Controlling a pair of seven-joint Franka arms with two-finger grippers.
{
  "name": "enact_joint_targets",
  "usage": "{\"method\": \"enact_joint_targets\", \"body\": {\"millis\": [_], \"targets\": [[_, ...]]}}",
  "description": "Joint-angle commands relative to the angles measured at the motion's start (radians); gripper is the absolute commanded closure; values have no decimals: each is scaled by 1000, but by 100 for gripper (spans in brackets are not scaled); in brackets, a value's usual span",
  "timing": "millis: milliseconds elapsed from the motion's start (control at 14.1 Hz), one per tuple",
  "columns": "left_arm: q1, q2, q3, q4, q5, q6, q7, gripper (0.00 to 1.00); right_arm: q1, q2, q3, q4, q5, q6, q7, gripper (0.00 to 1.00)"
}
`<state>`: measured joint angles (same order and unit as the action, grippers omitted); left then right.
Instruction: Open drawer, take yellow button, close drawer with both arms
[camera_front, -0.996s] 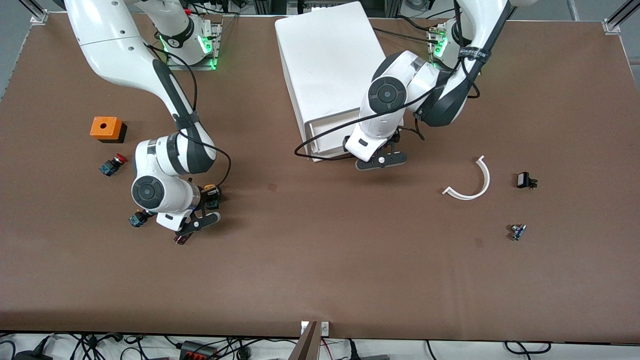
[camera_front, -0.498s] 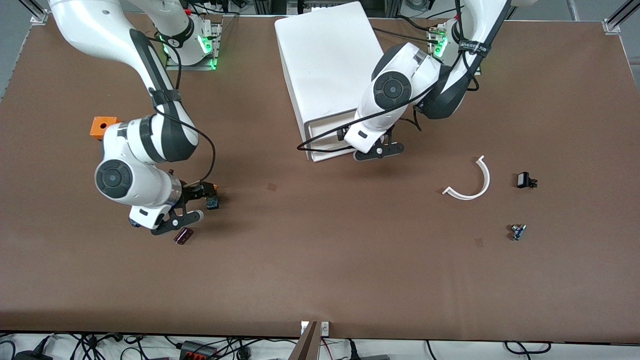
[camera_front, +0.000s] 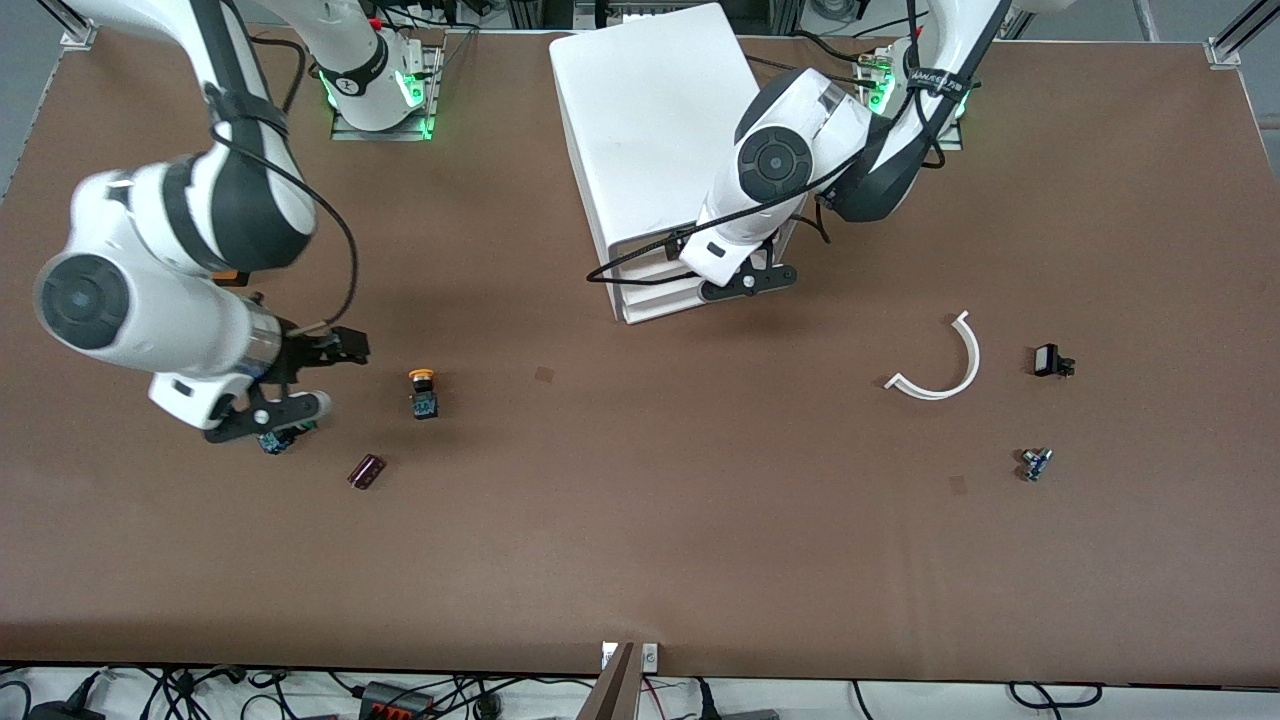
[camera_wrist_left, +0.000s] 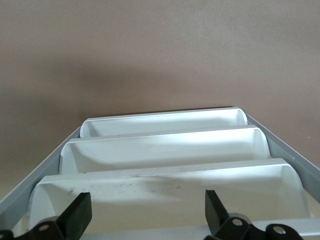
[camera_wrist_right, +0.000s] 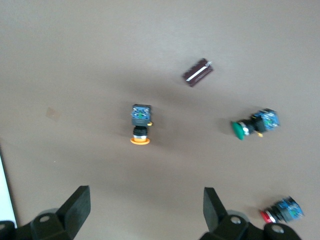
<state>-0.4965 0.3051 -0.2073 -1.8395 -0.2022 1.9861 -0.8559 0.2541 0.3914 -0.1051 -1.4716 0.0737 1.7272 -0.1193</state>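
The yellow-capped button (camera_front: 423, 392) lies on its side on the bare table, free of any gripper, and shows in the right wrist view as the button (camera_wrist_right: 140, 126). My right gripper (camera_front: 315, 375) hangs open and empty above the table, beside the button toward the right arm's end. My left gripper (camera_front: 745, 283) is at the front of the white cabinet (camera_front: 650, 120), open, its fingers astride the top drawer (camera_wrist_left: 160, 192). That drawer (camera_front: 645, 268) sits almost flush with the lower drawers.
A green-capped switch (camera_front: 272, 440) and a dark maroon cylinder (camera_front: 366, 471) lie near the right gripper; a red-capped switch (camera_wrist_right: 280, 212) is close by. A white curved strip (camera_front: 945, 365) and two small parts (camera_front: 1050, 360) (camera_front: 1035, 463) lie toward the left arm's end.
The right gripper opened, left the button on the table and rose away toward the right arm's end. The left gripper moved toward the cabinet and the top drawer went in.
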Motion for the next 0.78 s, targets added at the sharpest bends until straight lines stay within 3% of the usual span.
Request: {"method": "enact_joint_targets", "body": {"millis": [0,356,498,712], "targets": [[12,-47,-15,-41,-29,3,-3,0,-3,-60,-48,-10,5,-43,10,0],[35,-41,-1,20,7,-4,26,0,-3,-71,-85,-7,-2,-58,12,0],[73,-41,-4,69,149,-33,46,0,2,-86,-100,29,-5,-60,12,0],[140,-38,0,201,315,-186,189,0,-3,-83,-116,124,-9,-110,75,0]]}}
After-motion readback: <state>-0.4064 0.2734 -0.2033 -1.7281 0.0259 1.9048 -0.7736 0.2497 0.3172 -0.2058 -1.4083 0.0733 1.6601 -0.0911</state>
